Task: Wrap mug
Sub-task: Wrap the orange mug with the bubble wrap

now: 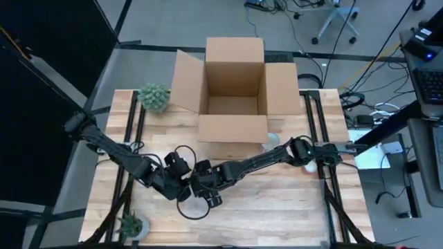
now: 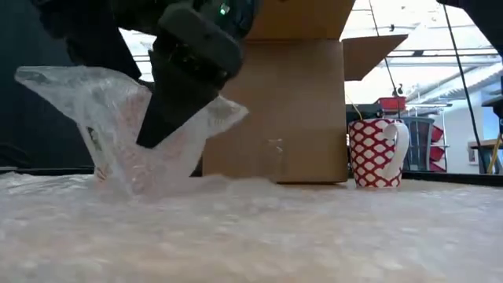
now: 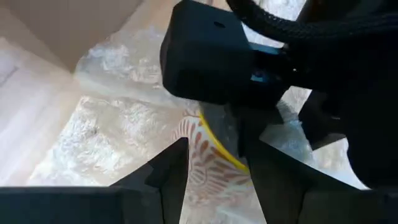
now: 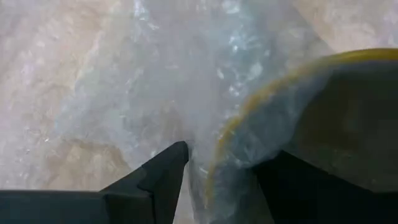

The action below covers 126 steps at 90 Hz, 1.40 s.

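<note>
Bubble wrap (image 2: 118, 126) pinched over mug (image 4: 323, 118) by right pincer (image 4: 214, 165).

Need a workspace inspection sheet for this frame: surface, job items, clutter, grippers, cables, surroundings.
Surface: light wooden slat table, clear bubble wrap sheet spread across the front.
Job's things: yellow-rimmed patterned mug under the wrap; a wrap flap is lifted.
Clutter: open cardboard box; red-and-white patterned mug beside the box; two small green plants.
Grippers: left gripper facing the yellow-rimmed mug, fingers apart; right gripper at the mug's rim, one finger either side of the wrapped rim.
Cables: black cable loop at the arms; cable bundles on the floor.
Surroundings: office chair base, desk at right.
</note>
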{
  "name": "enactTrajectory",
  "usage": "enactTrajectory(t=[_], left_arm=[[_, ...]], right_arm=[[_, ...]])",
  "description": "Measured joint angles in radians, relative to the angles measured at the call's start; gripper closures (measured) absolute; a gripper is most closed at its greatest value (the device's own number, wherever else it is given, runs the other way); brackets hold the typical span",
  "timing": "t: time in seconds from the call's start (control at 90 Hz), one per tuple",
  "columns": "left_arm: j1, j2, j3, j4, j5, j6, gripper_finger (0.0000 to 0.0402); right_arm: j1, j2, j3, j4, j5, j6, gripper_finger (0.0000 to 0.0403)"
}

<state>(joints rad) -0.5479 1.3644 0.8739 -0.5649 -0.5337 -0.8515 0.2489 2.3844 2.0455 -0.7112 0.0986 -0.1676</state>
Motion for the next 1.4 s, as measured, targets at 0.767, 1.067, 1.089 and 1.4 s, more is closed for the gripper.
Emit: enactTrajectory(t=[0.767,1.067,1.089,1.4], left_arm=[[-0.045,-0.176,0.003,-0.214,-0.027,-0.057,0.0252],[-0.057,-0.184,0.003,-0.234,-0.036,-0.059,0.0252],[-0.057,-0.184,0.003,-0.234,-0.037,-0.059,0.0252],[-0.057,-0.184,0.003,-0.240,-0.045,-0.051,0.0252]], right_arm=[[-0.039,-0.002,0.026,0.038,0.057,-0.226,0.0239],[-0.056,-0.004,0.026,-0.036,0.061,-0.281,0.0374],[-0.056,-0.004,0.026,-0.040,0.063,-0.287,0.0382],[-0.056,-0.012,0.026,-0.056,0.081,-0.310,0.0391]])
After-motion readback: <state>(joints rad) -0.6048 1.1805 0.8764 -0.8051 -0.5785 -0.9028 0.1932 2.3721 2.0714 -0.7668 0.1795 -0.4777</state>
